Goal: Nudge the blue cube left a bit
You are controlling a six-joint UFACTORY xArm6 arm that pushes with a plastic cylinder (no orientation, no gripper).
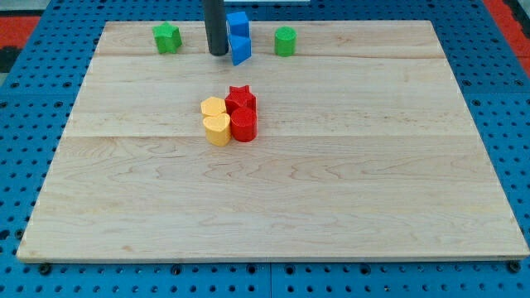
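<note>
The wooden tabletop (331, 207) is filling most of the view, sitting on a blue pegboard surface (16, 165). The dark rod (215, 21) is coming down from the view's top edge, a little left of centre, with my tip (219, 54) resting at the far strip of the board.

Key relation: the blue cube (238, 22) is lying just to the view's right of the rod, slightly farther back than my tip, looking to be touching or nearly touching the shaft. A second blue block (241, 50), shape hard to make out, is sitting directly in front of the cube and also just right of my tip. So the end effector is standing on the wrong side for a leftward nudge; my judgement is it is needing to go round to the cube's right face first, without dragging the second blue block.

The end effector is a bare rod, with no jaws, so it is holding nothing.

Green star block (166, 37) is sitting near the far-left corner, well left of my tip. Green cylinder (285, 40) is sitting right of the blue pair. In mid-board a tight cluster is huddling: red star block (241, 98), red cylinder (244, 125), and a yellow heart and another yellow block, all well apart from my tip.
</note>
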